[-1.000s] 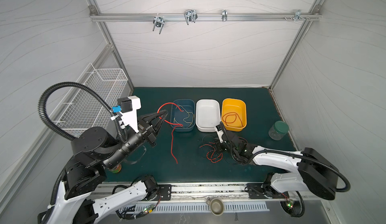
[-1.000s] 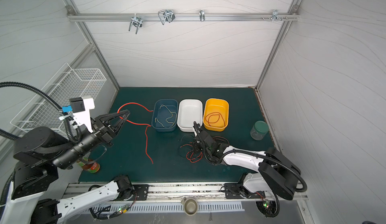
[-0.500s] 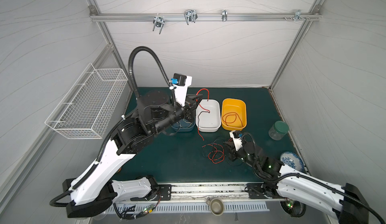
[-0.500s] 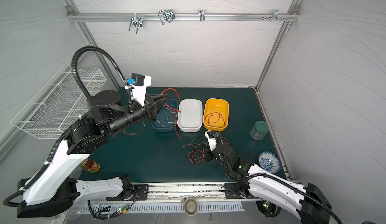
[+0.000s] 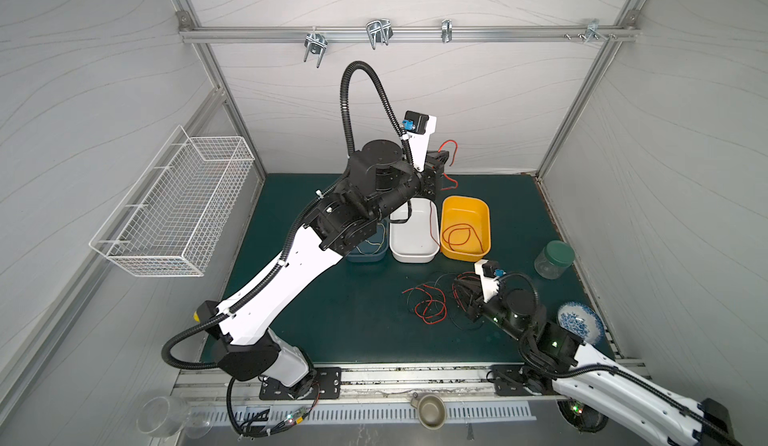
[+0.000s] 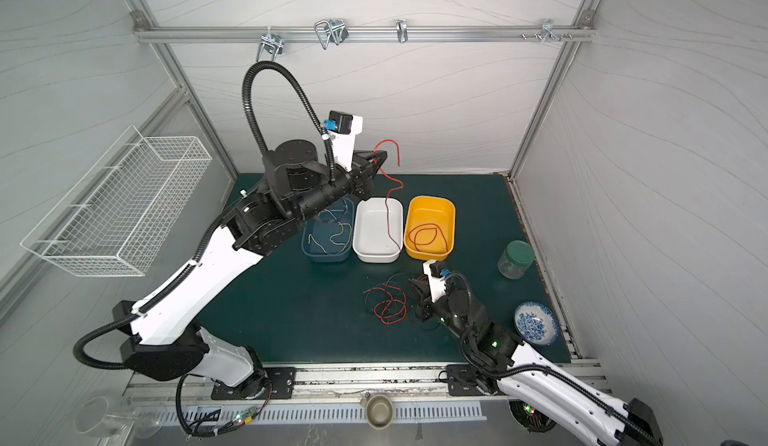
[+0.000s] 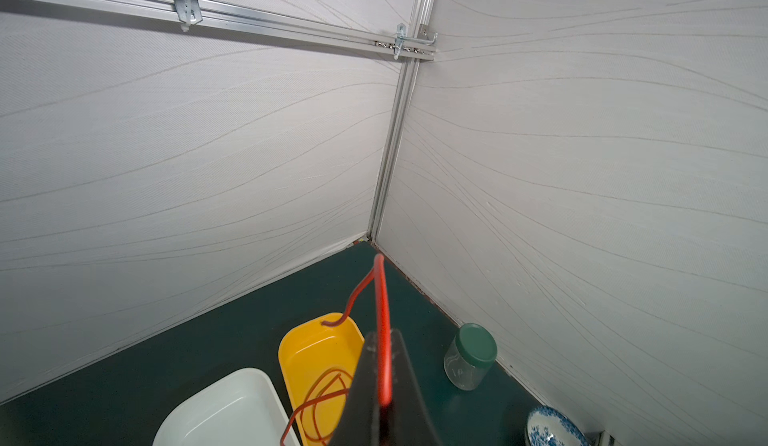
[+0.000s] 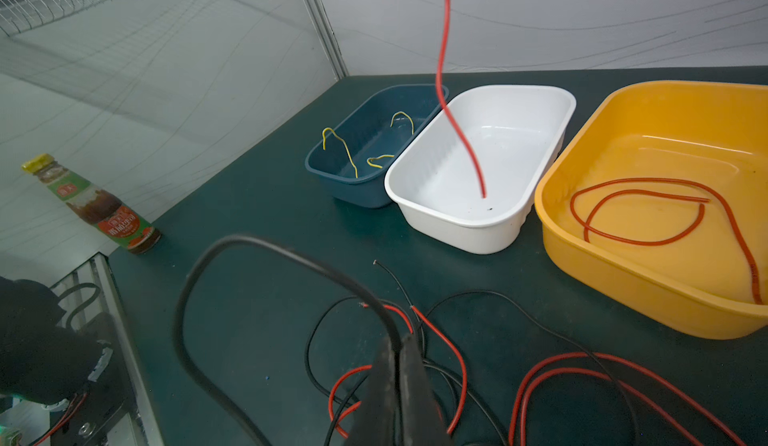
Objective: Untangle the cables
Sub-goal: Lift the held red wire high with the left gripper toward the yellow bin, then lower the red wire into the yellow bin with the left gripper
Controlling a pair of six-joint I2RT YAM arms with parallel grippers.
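Jaws of the left gripper [image 6: 381, 158] are pinching a red cable [image 7: 383, 319], arm reaching high at frame centre; right gripper [image 6: 413, 287], low at lower right, is clamping a black cable [image 8: 232, 239].

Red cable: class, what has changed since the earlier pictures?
The left gripper, shut on the red cable, carried it up and rightward from beside the blue tub; its end now dangles over the white tub. The right gripper stayed shut on the tangle; tubs unmoved.
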